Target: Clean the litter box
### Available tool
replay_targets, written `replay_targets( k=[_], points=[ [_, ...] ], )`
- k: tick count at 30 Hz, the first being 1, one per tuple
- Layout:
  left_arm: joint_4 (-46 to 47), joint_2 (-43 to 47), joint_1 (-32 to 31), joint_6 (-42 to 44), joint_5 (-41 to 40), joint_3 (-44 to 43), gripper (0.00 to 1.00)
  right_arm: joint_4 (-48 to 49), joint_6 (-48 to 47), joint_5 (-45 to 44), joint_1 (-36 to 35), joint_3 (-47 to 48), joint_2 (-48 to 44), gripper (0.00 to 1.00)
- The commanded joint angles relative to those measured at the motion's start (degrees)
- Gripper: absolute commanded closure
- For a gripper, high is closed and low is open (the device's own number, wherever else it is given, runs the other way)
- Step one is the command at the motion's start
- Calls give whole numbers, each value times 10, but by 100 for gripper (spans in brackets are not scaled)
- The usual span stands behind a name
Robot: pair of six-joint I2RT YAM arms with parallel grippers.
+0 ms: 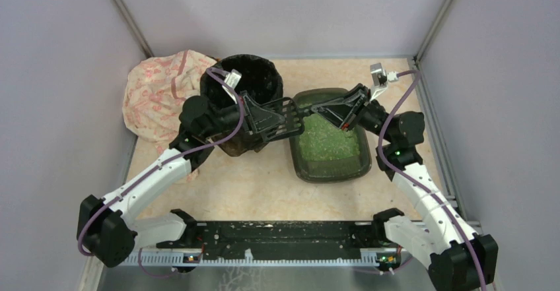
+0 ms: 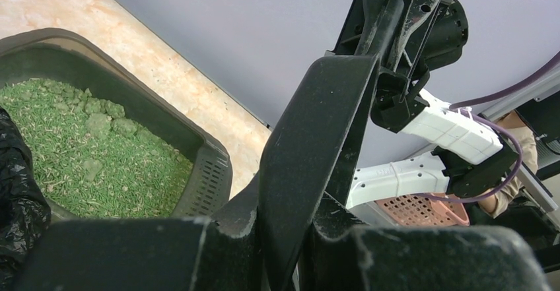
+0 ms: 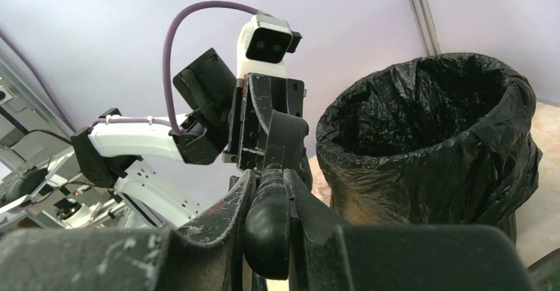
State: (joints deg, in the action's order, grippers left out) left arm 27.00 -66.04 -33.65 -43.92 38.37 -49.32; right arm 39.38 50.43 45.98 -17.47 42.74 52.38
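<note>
The litter box (image 1: 330,174) is a dark grey-green tray with green litter (image 1: 330,142), right of centre; its wall (image 2: 142,106) and clumped litter (image 2: 99,119) show in the left wrist view. A black slotted scoop (image 1: 290,116) hangs between both grippers, above the box's left rim. My left gripper (image 1: 269,116) (image 2: 310,212) is shut on the scoop's slotted head (image 2: 208,182). My right gripper (image 1: 327,109) (image 3: 267,198) is shut on the handle's rounded end (image 3: 267,225). I see no litter on the scoop head.
A round bin lined with a black bag (image 1: 254,73) (image 3: 429,126) stands just left of the box, behind my left gripper. A pink patterned cloth (image 1: 162,90) lies at the back left. Grey walls enclose the table. A black rail (image 1: 284,235) runs along the front.
</note>
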Motion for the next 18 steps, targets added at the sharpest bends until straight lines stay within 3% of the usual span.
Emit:
replay_targets(
  k=[1,3,5,6,9,14,18],
  points=[
    [-7,10,0,2,-4,1,83,13,-23,-21,-2,8,-19,100],
    [-17,14,0,4,-17,5,55,3,-25,-18,-2,13,-14,100],
    [-32,22,0,18,-26,11,19,3,-21,-15,-2,17,-7,100],
    [-48,27,0,31,-30,14,12,-1,-21,-17,-2,20,-5,100],
    [-118,54,-1,86,-63,34,3,-19,-30,-26,-1,37,5,100],
    [-185,129,-2,138,-108,77,4,-70,-41,-51,20,83,29,100],
    [-240,184,-2,176,-111,58,5,-84,-22,-57,59,125,45,100]
  ],
)
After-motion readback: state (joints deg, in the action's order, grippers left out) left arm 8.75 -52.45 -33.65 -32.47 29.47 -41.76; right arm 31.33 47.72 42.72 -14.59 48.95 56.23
